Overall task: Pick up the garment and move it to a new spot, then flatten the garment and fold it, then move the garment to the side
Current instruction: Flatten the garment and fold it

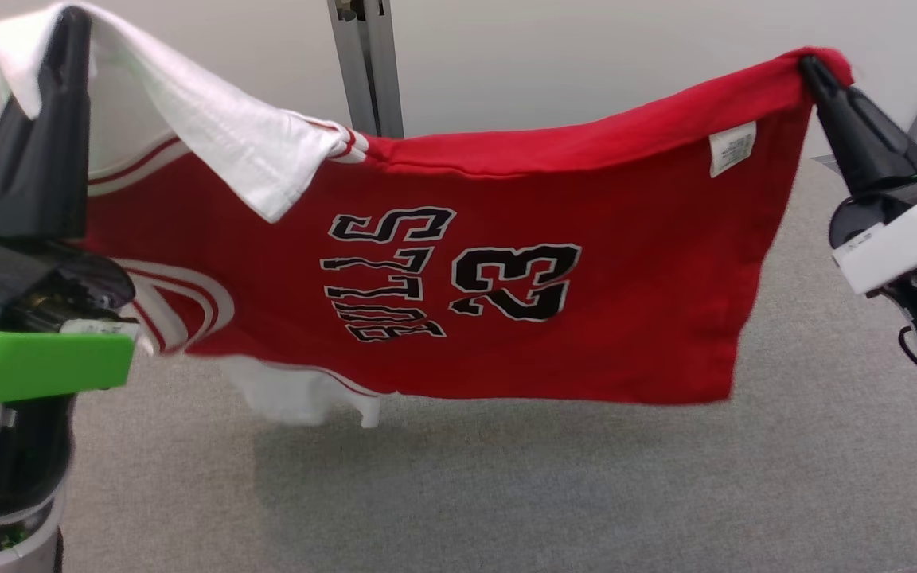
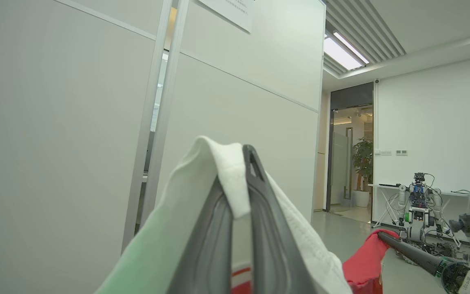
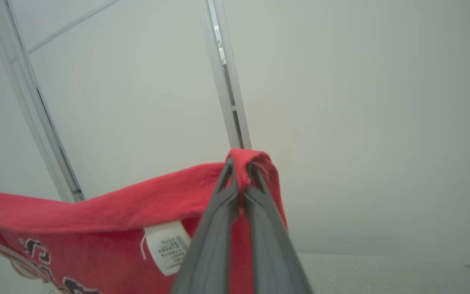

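Garment: a red top point(image 1: 506, 302) with white sleeves and black lettering point(image 1: 442, 274) is held up in the air, spread in front of the post point(image 1: 367, 68) and hung above the table.
Long axis: it is run sideways from pincer to pincer. The lettering is turned on its side, so the neck end is judged to lie left of the post and the hem end right of it.
Top edge: it is sagged a little where it passes the post.
Left pincer point(image 1: 72, 20): it is closed tight on a white sleeve point(image 1: 212, 135), well left of the post, with cloth draped over the tips.
Right pincer point(image 1: 809, 68): it is closed tight on the red corner, well right of the post, just beside the white tag point(image 1: 731, 147).
Arms: both are raised with fingers pointed upward, the right ones tilted toward the post. One end is held by each, so neither is nearer.
Step judged: carrying; flattening is not yet done.
Next move: both ends would need to be lowered together, spread apart.
Risk: the loosely draped sleeve may slip.
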Controlling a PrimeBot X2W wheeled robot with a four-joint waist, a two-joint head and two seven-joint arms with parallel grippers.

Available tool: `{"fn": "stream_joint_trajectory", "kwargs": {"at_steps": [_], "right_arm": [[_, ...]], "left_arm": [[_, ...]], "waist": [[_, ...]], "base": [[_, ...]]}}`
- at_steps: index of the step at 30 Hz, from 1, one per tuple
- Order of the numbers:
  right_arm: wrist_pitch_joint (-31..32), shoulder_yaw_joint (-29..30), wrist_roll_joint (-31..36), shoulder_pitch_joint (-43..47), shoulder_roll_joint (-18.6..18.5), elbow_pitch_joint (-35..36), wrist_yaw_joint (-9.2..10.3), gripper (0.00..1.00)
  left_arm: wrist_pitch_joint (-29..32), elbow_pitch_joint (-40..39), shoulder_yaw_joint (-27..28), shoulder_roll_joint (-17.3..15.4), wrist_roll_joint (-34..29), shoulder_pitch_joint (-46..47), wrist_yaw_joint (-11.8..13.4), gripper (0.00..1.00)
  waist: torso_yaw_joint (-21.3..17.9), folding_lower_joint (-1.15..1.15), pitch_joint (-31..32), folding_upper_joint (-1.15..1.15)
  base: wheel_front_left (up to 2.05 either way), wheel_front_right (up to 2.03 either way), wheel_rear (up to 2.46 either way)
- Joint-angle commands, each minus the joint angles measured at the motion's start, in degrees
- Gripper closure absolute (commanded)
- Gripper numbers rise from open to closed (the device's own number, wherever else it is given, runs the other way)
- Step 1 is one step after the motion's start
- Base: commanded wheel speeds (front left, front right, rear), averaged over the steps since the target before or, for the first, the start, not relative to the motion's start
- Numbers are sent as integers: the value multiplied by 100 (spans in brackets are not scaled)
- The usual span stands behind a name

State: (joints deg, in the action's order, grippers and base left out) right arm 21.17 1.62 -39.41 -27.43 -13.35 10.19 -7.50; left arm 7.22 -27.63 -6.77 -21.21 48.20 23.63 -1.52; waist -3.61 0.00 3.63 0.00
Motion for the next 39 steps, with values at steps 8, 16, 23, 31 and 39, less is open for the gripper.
{"fn": "stream_joint_trajectory", "kwargs": {"at_steps": [8, 16, 23, 31, 39], "right_arm": [[1035, 647, 510, -9, 588, 1736, 3, 100], [1231, 509, 893, -287, 763, 1392, 3, 100], [473, 90, 1528, -1843, 791, -310, 3, 100], [-856, -373, 2790, -4320, 843, -2771, 3, 100], [-1872, -23, 3418, -5585, 1011, -4760, 3, 100]], "left_arm": [[605, -367, -18, -355, -58, 962, 152, 100], [796, 654, -293, -402, -146, 1586, -13, 100], [589, 2200, -588, -394, -663, 3070, -315, 100], [-352, 4566, -1036, -14, -1680, 5420, -442, 100], [-1488, 6311, -1167, 369, -1952, 6374, -502, 100]], "waist": [[-8, 0, -176, 0], [-5, 0, -973, 0], [-10, 0, -1915, 0], [190, 0, -2623, 0], [493, 0, -3198, 0]], "base": [[0, 0, 0], [0, 0, 0], [0, 0, 0], [0, 0, 0], [0, 0, 0]]}}
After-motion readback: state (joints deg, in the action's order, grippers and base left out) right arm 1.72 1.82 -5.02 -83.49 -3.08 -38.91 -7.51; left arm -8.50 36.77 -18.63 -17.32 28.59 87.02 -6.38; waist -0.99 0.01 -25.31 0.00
